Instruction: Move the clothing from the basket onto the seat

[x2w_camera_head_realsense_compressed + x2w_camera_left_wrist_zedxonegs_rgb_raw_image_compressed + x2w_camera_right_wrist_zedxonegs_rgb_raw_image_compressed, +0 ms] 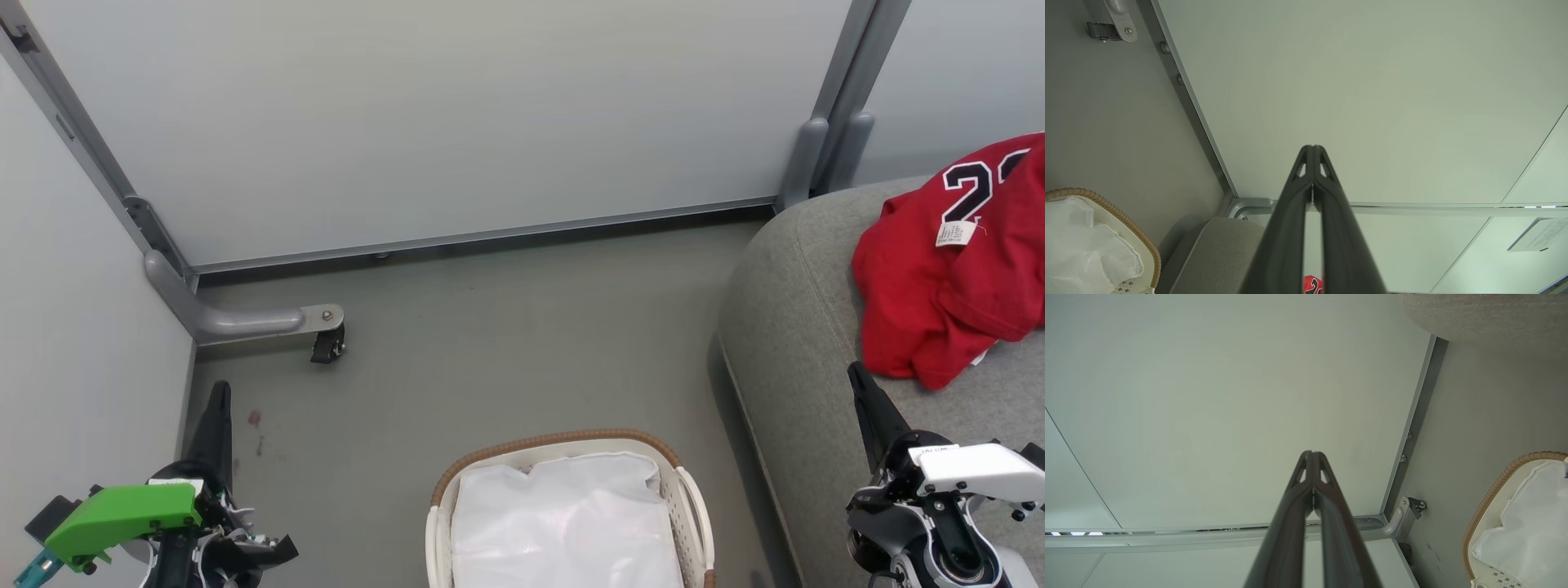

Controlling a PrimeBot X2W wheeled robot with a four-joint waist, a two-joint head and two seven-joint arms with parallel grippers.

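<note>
Your left tool (pixel 216 408) is closed tip to tip, holding nothing, fingers pointing forward; the basket (pixel 563 438) between the arms holds a white liner (pixel 563 523). On the seat (pixel 784 327), in from its rounded corner, the clothing (pixel 939 278) lies just ahead of your closed, empty right tool (pixel 865 392), the nearer arm

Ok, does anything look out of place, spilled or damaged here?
Little stands out. The clothing lies in a crumpled heap on the seat, white tag showing. Small reddish marks stain the floor left of the basket. Nothing looks spilled or broken.
</note>
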